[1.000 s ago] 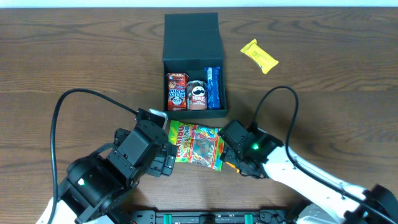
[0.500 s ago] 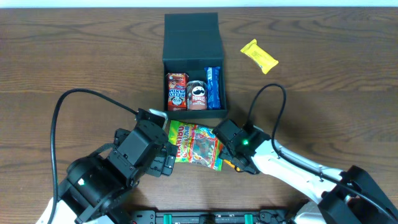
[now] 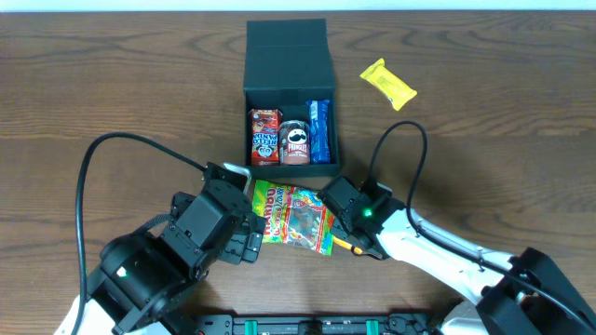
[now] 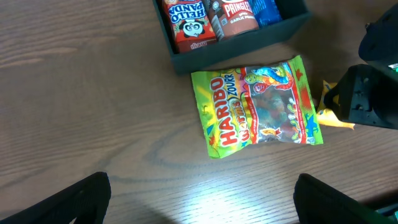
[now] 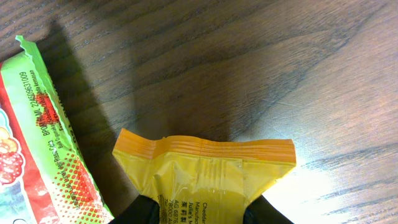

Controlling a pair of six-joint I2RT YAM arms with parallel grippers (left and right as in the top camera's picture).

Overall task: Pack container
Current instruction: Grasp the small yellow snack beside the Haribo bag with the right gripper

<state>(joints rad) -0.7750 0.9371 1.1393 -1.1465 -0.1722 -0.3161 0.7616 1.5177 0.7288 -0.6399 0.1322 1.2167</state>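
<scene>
The container (image 3: 289, 56), a dark box with its lid flapped back, stands at the table's middle back and holds a red Hello Panda box (image 3: 264, 136), a Pringles can (image 3: 295, 142) and a blue packet (image 3: 319, 131). In front of it lies a green Haribo bag (image 3: 293, 216). My right gripper (image 5: 205, 211) is shut on a yellow-orange snack packet (image 5: 205, 165), which lies on the wood just right of the Haribo bag (image 5: 37, 143). My left gripper (image 4: 205, 199) hovers wide open and holds nothing, near the Haribo bag (image 4: 258, 109) and the container's front wall (image 4: 236, 53).
A second yellow packet (image 3: 388, 83) lies at the back right, apart from the box. Black cables arc over the table from both arms. The right arm's body (image 4: 373, 102) shows at the right edge of the left wrist view.
My right gripper has slid slightly left toward the Haribo bag and its jaws have come together on the yellow-orange packet. The left arm and the other items have not moved.
</scene>
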